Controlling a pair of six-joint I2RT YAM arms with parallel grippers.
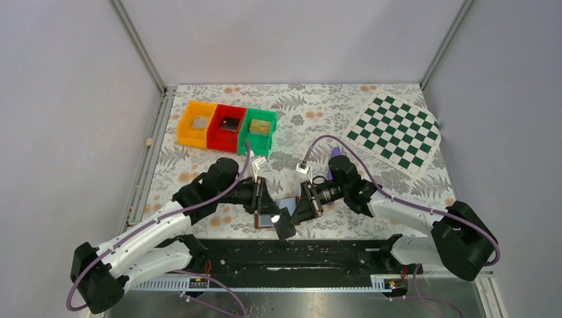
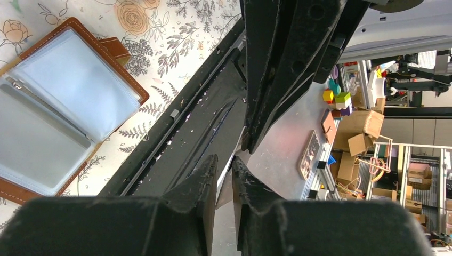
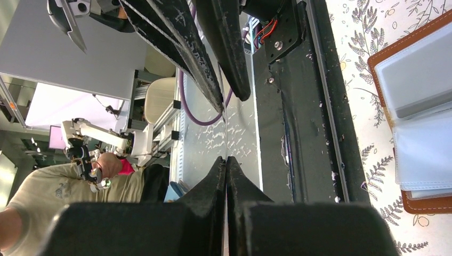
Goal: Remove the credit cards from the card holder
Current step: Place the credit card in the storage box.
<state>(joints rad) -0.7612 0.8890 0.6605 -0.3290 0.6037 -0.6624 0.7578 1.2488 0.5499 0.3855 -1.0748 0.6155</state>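
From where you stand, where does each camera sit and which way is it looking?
Top external: above and behind the bases, looking down on the table; left arm and right arm meet over the card holder.
Left wrist: on the left arm, facing the table's near edge; left fingers at the bottom.
Right wrist: on the right arm, facing that edge too; right fingers at the bottom.
Shared: both wrist views show the open card holder and the other arm's fingers at the top.

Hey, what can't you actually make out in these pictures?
- Left gripper, right gripper: whether anything thin sits between the jaws; it would be edge-on.
- Card holder, top view: mostly covered by both grippers.
- Its pockets, wrist views: cut by frame edges, sleeves cloudy.
- Bins: contents too small.
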